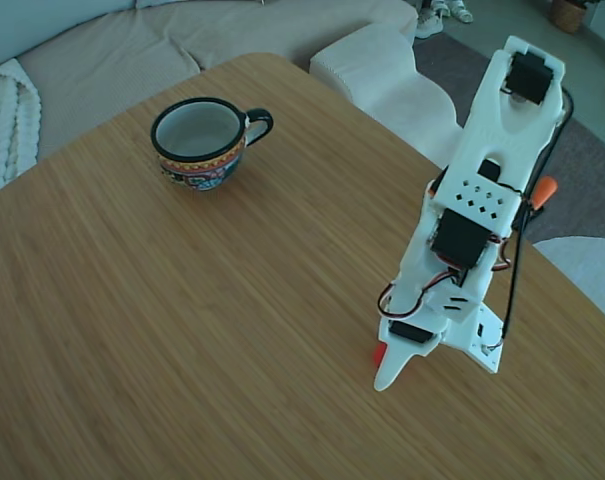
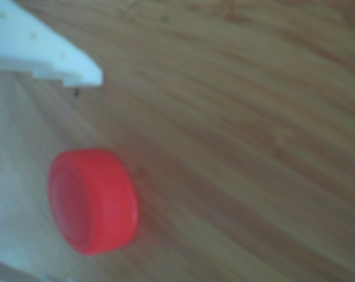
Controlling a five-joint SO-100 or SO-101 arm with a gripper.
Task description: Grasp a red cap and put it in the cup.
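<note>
A: While the gripper (image 1: 387, 368) is down at the table (image 1: 182, 330), where does the red cap (image 2: 92, 200) sit?

B: On the wood between the white fingers (image 2: 54, 56) in the other view, one above it and one just showing below. The jaws stand apart, gripping nothing. The cup (image 1: 204, 142) is well apart, across the table in the fixed view.

A: How should the cap handle?

B: Probably light, stiff and smooth plastic, so it could skate or pop out if pinched off-centre. Taking it across its round side wall, squarely through the middle, looks safest
</note>
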